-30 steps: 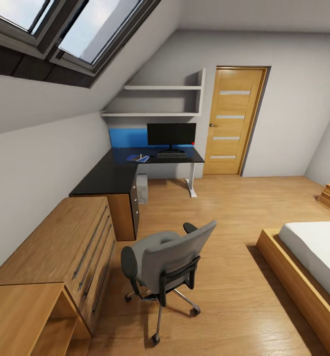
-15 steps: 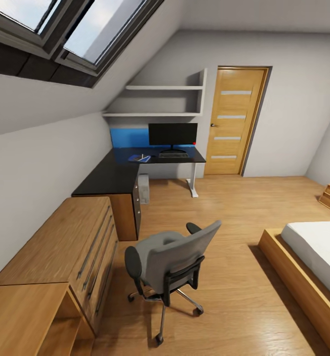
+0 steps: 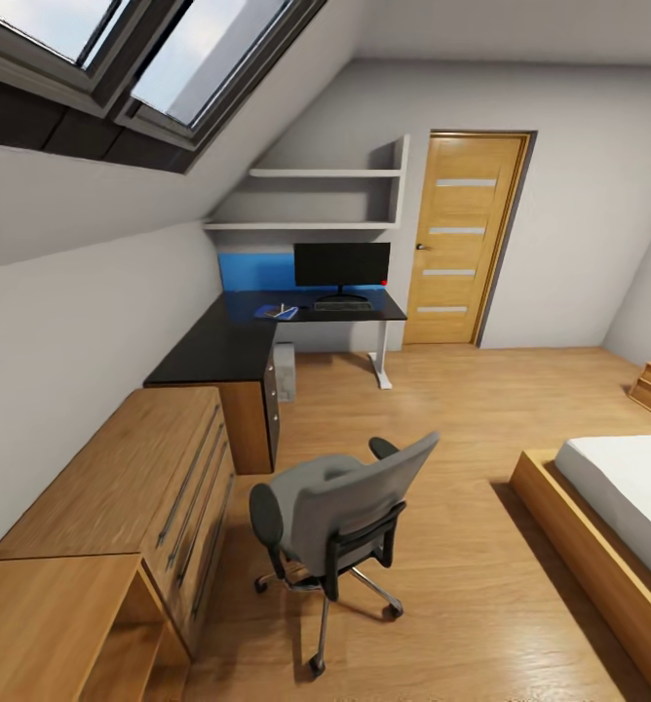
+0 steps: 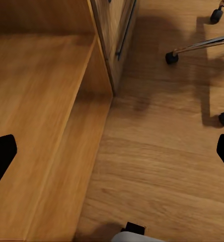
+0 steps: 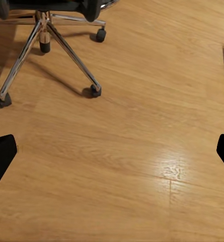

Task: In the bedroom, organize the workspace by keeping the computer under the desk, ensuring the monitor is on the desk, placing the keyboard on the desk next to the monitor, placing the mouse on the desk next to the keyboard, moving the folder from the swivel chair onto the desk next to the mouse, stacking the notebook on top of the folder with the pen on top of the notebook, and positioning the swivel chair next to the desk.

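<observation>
Grippers, left (image 4: 112, 151) and right (image 5: 112, 151), are hanging wide open and empty over the floor. You are facing the swivel chair (image 3: 340, 507) nearby, well apart from the desk (image 3: 311, 310), where monitor (image 3: 342, 265), keyboard (image 3: 343, 305) and folder (image 3: 275, 312) are sitting; the computer (image 3: 285, 370) is standing beneath.

Grey swivel chair (image 3: 340, 507) with black armrests on light wood floor (image 3: 442, 429). Glossy black desk (image 3: 311, 307) with bright blue back panel (image 3: 255, 270), black monitor (image 3: 342, 265), blue folder (image 3: 273, 312).
</observation>
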